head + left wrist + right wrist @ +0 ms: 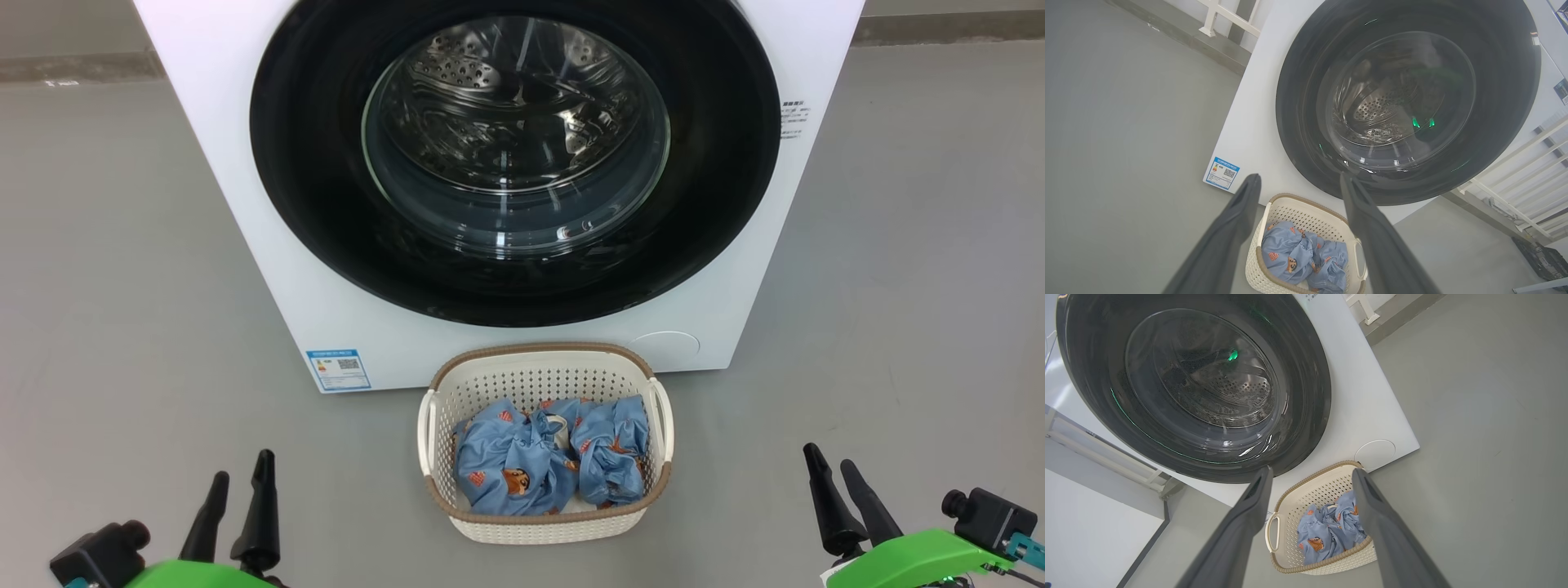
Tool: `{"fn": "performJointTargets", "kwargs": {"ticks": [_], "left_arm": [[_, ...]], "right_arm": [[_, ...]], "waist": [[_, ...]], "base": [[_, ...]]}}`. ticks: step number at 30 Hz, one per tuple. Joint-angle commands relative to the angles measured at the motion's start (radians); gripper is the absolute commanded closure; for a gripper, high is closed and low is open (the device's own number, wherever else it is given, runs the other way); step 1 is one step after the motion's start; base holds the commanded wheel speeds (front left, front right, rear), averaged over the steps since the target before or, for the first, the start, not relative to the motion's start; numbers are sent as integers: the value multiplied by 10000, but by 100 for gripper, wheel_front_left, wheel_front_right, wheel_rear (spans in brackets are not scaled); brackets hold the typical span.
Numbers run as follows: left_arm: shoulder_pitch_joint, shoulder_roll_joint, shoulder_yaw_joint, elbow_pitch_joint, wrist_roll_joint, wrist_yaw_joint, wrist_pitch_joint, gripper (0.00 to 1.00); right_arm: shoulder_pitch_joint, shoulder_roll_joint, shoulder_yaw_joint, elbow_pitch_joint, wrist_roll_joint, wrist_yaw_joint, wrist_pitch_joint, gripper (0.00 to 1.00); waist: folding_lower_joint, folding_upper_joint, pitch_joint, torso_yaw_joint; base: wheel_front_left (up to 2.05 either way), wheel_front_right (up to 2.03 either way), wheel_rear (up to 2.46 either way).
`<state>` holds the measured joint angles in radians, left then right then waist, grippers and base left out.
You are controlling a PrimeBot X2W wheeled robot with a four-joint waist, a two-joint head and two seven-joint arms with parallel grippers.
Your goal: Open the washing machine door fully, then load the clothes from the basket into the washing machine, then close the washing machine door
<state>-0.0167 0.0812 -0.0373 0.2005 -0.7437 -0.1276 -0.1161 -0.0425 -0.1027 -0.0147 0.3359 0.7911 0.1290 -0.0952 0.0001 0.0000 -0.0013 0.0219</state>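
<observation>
- Washing machine door (516, 139) shut, lying flush on the front of the washing machine (384, 343); we see its wide black rim unbroken all round, with the glass bowl at its centre
- Through the glass we make out the perforated steel drum (490, 73)
- Basket (545, 523) stands on the grey floor (122, 286) just in front of the machine, below the door's lower edge; we cannot tell whether it touches the white front
- Clothes (539, 465) lie inside the basket: we count at least 2 light blue bundles with orange-brown figures, side by side, lying below the brown rim band
- Blue label sticker (338, 369) sits at the lower left corner of the machine front, left of the basket; a round white cap (665, 343) sits at the lower right
- Left gripper (242, 463) at the lower left of the head view: 2 dark fingers spread apart, nothing between them, above bare floor, well apart from the basket
- Right gripper (827, 455) at the lower right: fingers likewise spread and empty, well apart from the basket on its other side
- In each wrist view we see the basket and clothes between that arm's 2 parted fingers, the door above them
</observation>
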Motion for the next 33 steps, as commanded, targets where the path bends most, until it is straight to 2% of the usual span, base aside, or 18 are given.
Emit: {"fn": "performJointTargets", "kwargs": {"ticks": [1,33], "left_arm": [[-137,244,167,-340,438,-19,-157,0],[-4,418,111,-741,3887,-27,-1070,0]], "right_arm": [[-398,-193,193,-235,-392,12,-168,0],[-223,-501,207,-482,-3596,16,-910,0]], "waist": [[-1,0,-4,6],[-1,0,18,-4]], "base": [[0,0,0],[0,0,0]]}}
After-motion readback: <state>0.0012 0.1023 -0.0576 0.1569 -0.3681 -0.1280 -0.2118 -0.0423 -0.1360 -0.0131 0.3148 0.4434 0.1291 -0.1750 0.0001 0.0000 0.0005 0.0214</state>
